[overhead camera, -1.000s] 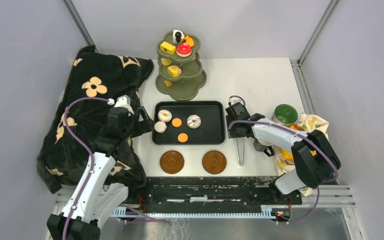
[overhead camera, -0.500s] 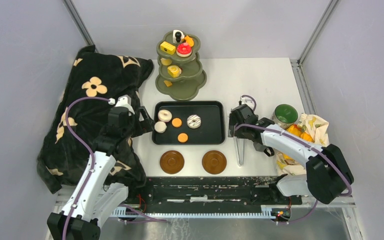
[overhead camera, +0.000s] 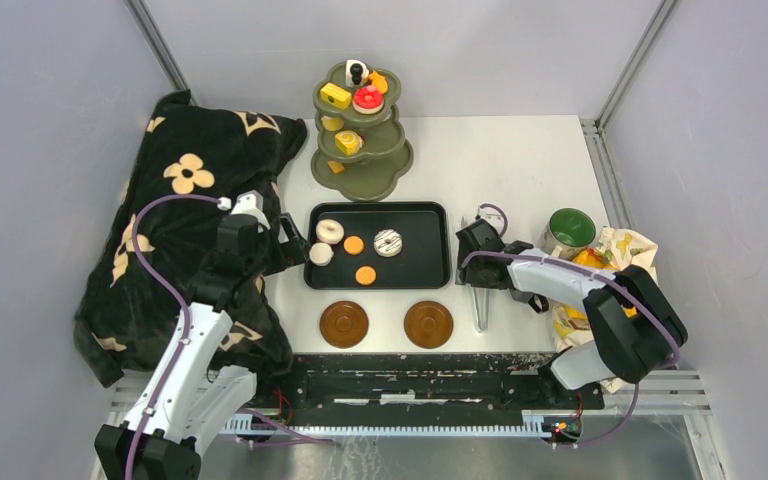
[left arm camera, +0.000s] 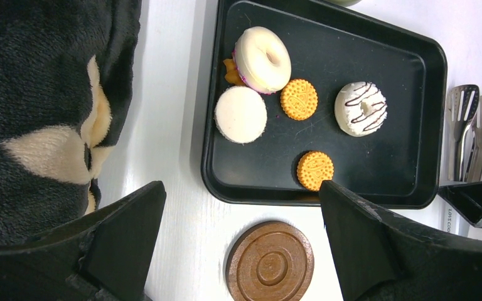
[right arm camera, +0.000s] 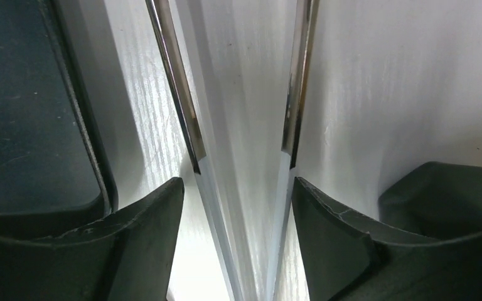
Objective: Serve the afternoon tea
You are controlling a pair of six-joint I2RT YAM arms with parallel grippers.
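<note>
The olive-green three-tier stand (overhead camera: 360, 165) at the back holds yellow, red and white cakes. The black tray (overhead camera: 430, 262) holds a white donut (left arm camera: 262, 59), a white round cake (left arm camera: 240, 114), a striped donut (left arm camera: 361, 108) and two cookies (left arm camera: 299, 99) (left arm camera: 315, 170). Two brown saucers (overhead camera: 344, 324) (overhead camera: 428, 324) lie in front of it. A green mug (overhead camera: 570, 229) stands at the right. My left gripper (left arm camera: 241, 191) is open and empty beside the tray's left edge. My right gripper (right arm camera: 237, 185) is open, its fingers straddling the metal tongs (right arm camera: 177, 94).
A black flowered blanket (overhead camera: 175, 230) fills the left side, close to my left arm. A crumpled bag with yellow and orange things (overhead camera: 600, 270) lies at the right edge by the mug. The tongs (overhead camera: 479, 300) lie just right of the tray.
My right gripper has shifted toward me along the tray's right edge and come down over the tongs. The left arm and the pastries have not moved.
</note>
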